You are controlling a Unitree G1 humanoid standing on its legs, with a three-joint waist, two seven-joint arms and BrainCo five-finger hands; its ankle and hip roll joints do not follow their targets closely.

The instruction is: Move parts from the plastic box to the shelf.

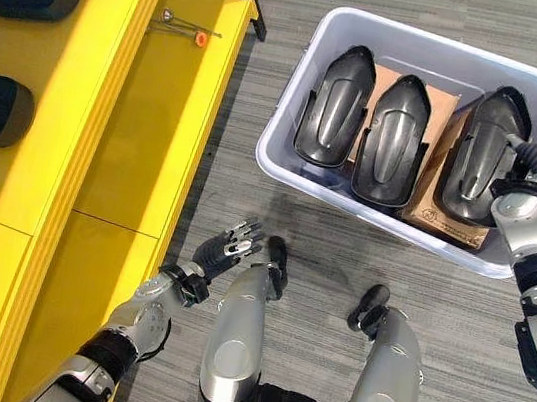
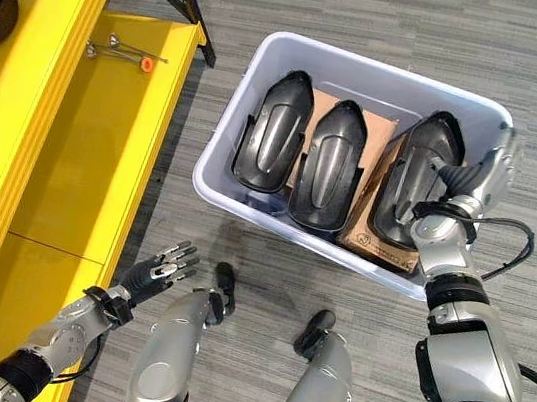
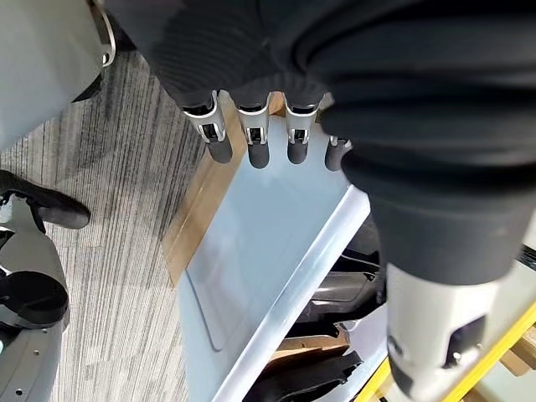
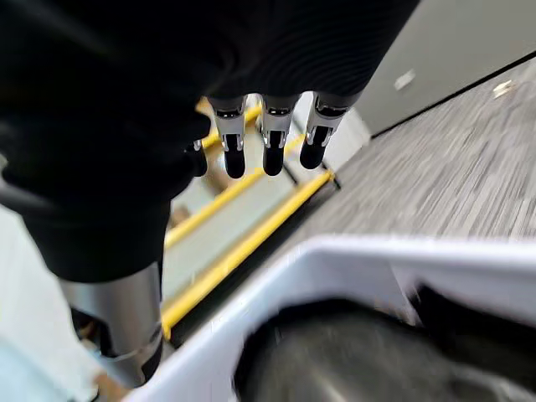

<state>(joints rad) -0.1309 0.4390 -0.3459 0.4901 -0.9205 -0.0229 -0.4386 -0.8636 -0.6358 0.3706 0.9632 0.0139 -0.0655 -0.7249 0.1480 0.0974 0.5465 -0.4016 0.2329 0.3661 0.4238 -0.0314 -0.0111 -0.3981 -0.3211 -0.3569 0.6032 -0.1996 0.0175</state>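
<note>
Three black parts (image 2: pixel 327 164) stand side by side in the plastic box (image 2: pixel 269 60) on the floor, cardboard (image 2: pixel 369 238) under the right one. They look like hard, glossy moulded shells, so probably light and stiff but slippery; I'd grab one by its rim. The right hand (image 2: pixel 485 171) hovers at the box's right edge with fingers straight, holding nothing. The left hand (image 2: pixel 159 271) hangs loosely open near the yellow shelf (image 2: pixel 82 163).

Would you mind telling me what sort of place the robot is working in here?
Probably a workshop or parts store: a yellow shelf holds dark parts, a pale plastic box of black moulded parts sits on grey carpet.
</note>
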